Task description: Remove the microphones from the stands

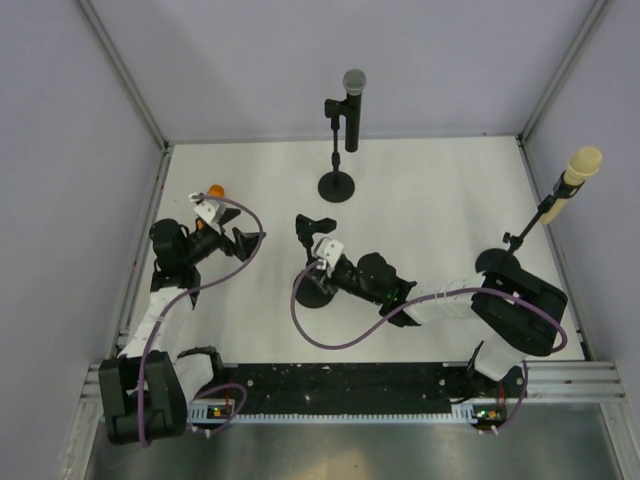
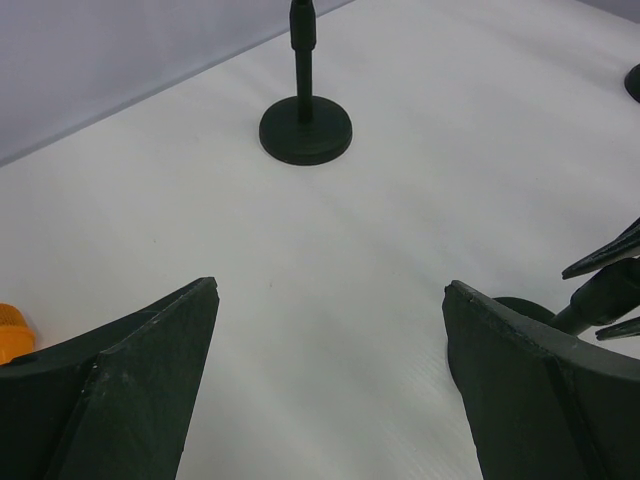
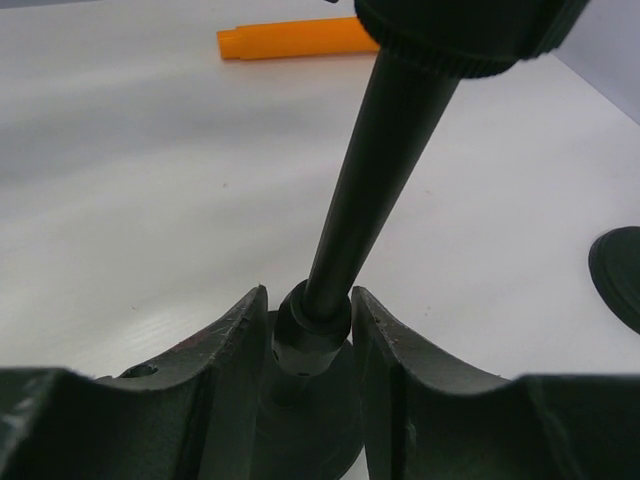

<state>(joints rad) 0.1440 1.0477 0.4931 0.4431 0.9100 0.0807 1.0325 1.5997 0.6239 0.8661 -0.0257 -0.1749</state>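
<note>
Stands [image 1: 336,185] three, mounted microphones [image 1: 354,100] two

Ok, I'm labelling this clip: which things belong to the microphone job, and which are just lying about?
Job: right gripper, gripping the middle stand; orange object, possibly its microphone.
Lying about: grey-headed microphone on back stand; beige microphone on right stand; left gripper, open.
</note>
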